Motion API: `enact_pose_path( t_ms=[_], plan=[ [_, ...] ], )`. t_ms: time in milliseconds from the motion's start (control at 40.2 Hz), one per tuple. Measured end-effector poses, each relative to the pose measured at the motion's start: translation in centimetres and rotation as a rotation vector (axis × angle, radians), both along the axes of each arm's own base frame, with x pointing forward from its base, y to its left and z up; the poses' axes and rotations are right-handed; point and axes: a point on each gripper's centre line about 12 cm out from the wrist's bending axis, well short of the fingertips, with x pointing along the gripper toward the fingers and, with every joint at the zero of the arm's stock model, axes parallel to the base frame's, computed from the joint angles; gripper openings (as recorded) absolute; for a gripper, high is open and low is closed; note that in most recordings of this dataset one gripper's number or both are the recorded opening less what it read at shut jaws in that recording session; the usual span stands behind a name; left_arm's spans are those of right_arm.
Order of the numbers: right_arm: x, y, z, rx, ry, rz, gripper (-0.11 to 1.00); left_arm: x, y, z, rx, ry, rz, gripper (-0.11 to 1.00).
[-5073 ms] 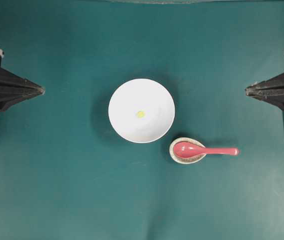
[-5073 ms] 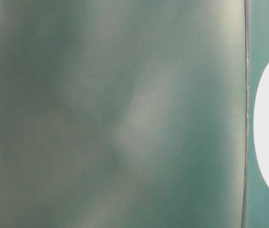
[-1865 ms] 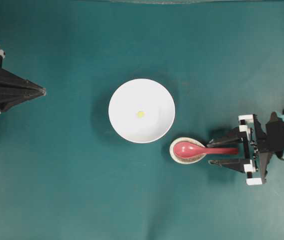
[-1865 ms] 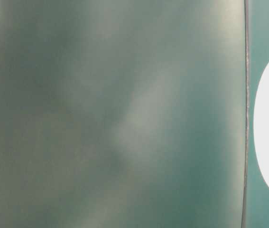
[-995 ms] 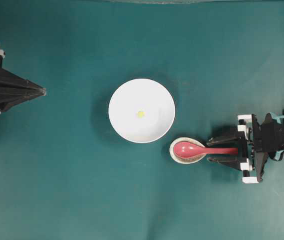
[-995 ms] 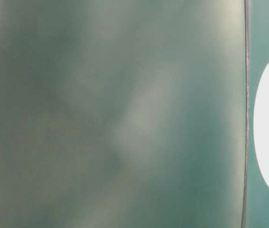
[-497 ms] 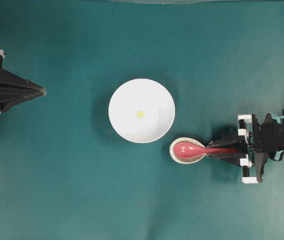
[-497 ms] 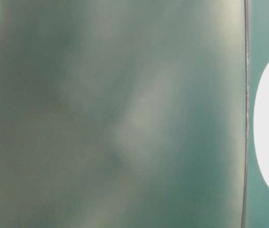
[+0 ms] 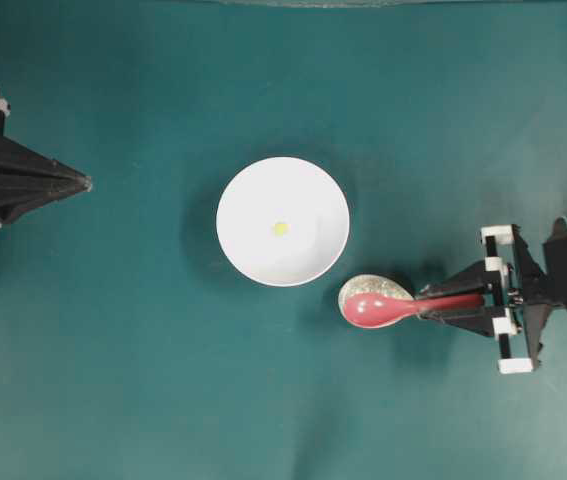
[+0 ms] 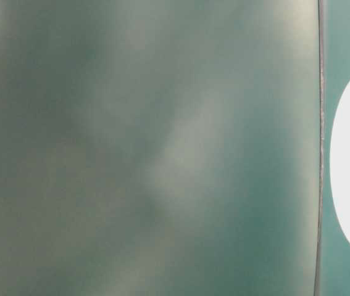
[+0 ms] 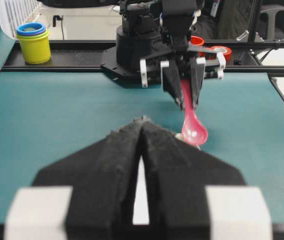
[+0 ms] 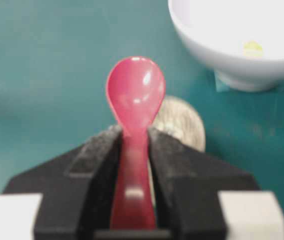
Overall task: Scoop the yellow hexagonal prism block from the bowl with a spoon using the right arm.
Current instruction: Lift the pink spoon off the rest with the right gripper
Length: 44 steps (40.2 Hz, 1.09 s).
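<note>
We find the right claw (image 12: 134,165) closed on the handle of the spoon (image 9: 383,309), scoop raised off the speckled dish (image 9: 361,288) at lower right of centre. The yellow hexagonal prism block (image 9: 280,228) lies mid-bowl (image 9: 238,190). Next, we judge: carry the scoop up-left over the rim, dip beneath it.

teal tabletop (image 9: 163,400), black rail (image 11: 56,47), stacked cups (image 11: 33,42)

The bowl (image 9: 283,221) is plain white, the block (image 9: 280,228) inside it bright yellow. The spoon (image 9: 383,309) is glossy pink-red; the small dish (image 12: 182,126) is speckled beige. The table (image 9: 163,380) is dark teal. At upper left of the left wrist view, stacked cups (image 11: 33,42) show yellow and blue.
</note>
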Motion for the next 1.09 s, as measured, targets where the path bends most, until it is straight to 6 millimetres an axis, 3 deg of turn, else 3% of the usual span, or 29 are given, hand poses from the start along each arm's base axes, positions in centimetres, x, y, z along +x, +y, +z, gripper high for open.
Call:
enact_pose_path(
  t_ms=[274,547,771,1094],
  plan=[
    [0.6,-0.4,5.0,-0.005,-0.040,0.024,0.24,0.0,0.0,0.0,-0.003,-0.002,0.000,0.00],
    [2.4,-2.0,9.5,0.011,0.053,0.034,0.24,0.0,0.0,0.0,0.000,-0.002,0.000,0.00],
    [3.5,-3.4,10.6,0.033,0.128,0.011,0.24,0.0,0.0,0.0,0.000,0.000,0.000,0.00],
    [3.6,-3.6,10.8,0.037,0.127,0.004,0.24,0.0,0.0,0.0,-0.001,-0.002,0.000,0.00]
  ],
)
